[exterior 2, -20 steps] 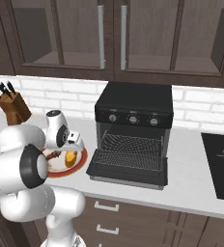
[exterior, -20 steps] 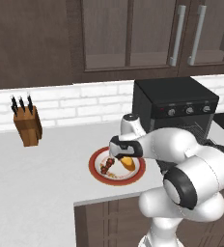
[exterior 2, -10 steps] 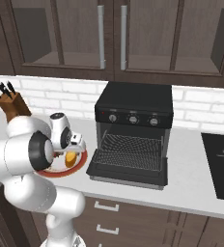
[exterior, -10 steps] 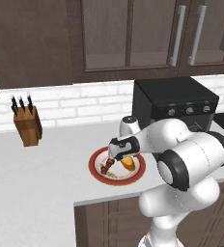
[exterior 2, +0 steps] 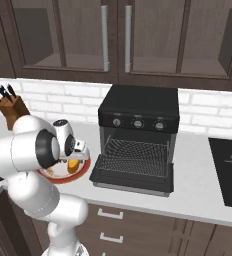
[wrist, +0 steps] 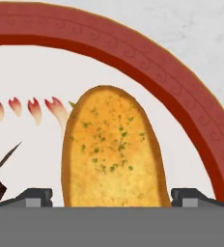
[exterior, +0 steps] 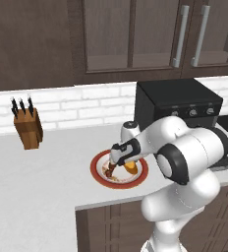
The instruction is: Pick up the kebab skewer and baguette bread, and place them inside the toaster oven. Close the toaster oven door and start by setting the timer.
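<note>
**Gripper spread wide over the bread on the plate**

The plate, white with a red rim, serves as the landmark here. It sits on the white counter, near the front edge. On it lie both foods: the bread, a golden oblong flecked with green, and beside it the skewer, a thin stick with dark meat chunks. In the left base view the bread lies on the plate's right half, the skewer to its left, toward the middle of the plate.

The gripper hangs low over the plate, directly above the bread. In the hand view its two fingertips stand one on each side of the loaf, wide apart, with the bread between them. The jaws are released and nothing is grasped; whether the tips touch the bread cannot be told.

Right of the plate stands the oven, black and boxy, with a row of small silver knobs under its top. Its door is dropped open, lying flat toward the counter's front, its near corner just beside the plate. The wire rack shows inside.

Well to the left of the plate, by the white brick wall, stands a wooden knife block. Dark cabinets hang above.
</note>
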Controlling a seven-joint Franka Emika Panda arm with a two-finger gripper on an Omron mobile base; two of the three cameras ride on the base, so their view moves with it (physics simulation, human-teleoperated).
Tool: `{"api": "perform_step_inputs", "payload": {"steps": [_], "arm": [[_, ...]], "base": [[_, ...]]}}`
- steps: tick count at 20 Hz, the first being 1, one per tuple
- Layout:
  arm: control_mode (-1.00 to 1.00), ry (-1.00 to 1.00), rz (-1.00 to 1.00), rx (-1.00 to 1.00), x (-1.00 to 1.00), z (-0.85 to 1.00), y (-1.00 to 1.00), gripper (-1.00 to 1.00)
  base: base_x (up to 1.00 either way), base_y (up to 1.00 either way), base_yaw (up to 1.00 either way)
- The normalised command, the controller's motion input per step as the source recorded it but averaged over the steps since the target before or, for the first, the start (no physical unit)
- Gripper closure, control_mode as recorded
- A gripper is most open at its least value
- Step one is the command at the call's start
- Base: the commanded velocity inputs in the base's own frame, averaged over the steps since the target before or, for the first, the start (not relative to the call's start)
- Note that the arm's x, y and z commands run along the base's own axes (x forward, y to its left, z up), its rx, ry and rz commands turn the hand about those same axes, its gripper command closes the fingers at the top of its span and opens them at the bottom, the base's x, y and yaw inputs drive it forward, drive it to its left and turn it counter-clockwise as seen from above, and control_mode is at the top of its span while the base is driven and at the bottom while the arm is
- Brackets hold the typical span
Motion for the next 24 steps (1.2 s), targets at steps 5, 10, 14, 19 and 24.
{"api": "perform_step_inputs", "payload": {"steps": [5, 10, 14, 19, 24], "arm": [[-1.0, 0.0, 0.0, 0.0, 0.0, -0.13, 0.0, -1.0], [-1.0, 0.0, 0.0, 0.01, 0.0, -0.08, -0.12, -1.0], [-1.0, 0.0, 0.0, 0.01, 0.0, -0.1, -0.23, -1.0], [-1.0, 0.0, 0.0, 0.0, 0.0, -0.24, -0.01, -1.0], [-1.0, 0.01, 0.0, 0.0, 0.0, -0.14, 0.0, 1.0]], "base": [[0.0, 0.0, 0.0], [0.0, 0.0, 0.0], [0.0, 0.0, 0.0], [0.0, 0.0, 0.0], [0.0, 0.0, 0.0]]}}
